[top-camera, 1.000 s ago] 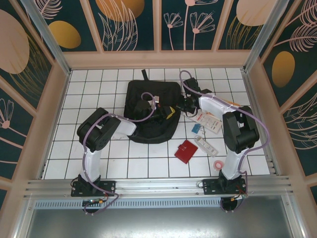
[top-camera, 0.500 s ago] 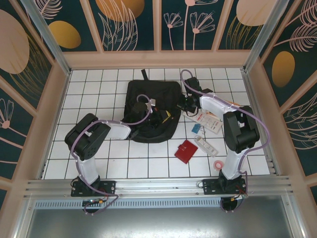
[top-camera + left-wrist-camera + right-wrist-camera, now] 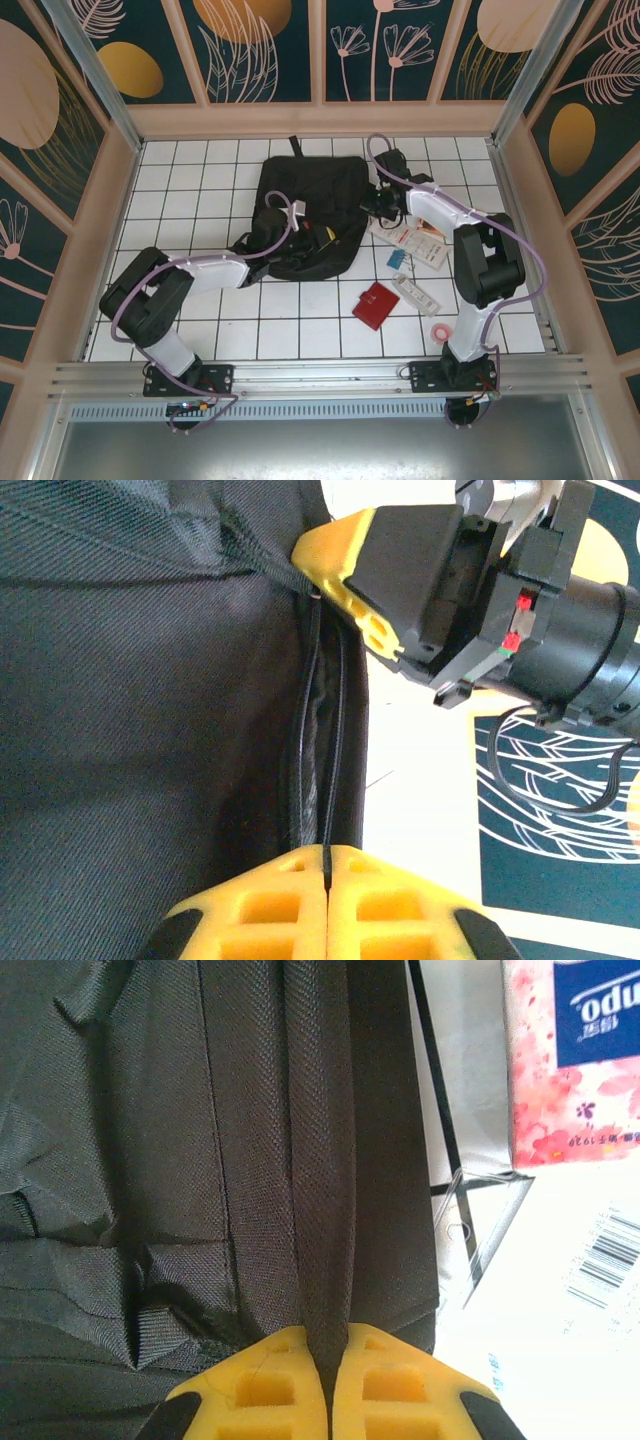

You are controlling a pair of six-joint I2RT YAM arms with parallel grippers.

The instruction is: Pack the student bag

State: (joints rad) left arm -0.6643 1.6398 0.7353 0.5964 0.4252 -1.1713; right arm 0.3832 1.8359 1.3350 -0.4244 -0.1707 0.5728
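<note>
**Op:** Left pincer point(image 3: 327, 858) is clamped flat on a thin black strand at the seam of the student bag point(image 3: 150, 700). My right pincer point(image 3: 322, 1348) is closed on a fabric ridge of it.

**Desk:** Where's the bag?

**Op:** Past the red wallet point(image 3: 376, 305), on the middle of the bench point(image 3: 300, 330) toward the far wall, with the tissue pack point(image 3: 575, 1050) just beside it.

**Desk:** How do you do it well?

**Op:** I'd draw the two grips apart slowly along the seam, so neither slips and the mouth opens.
</note>
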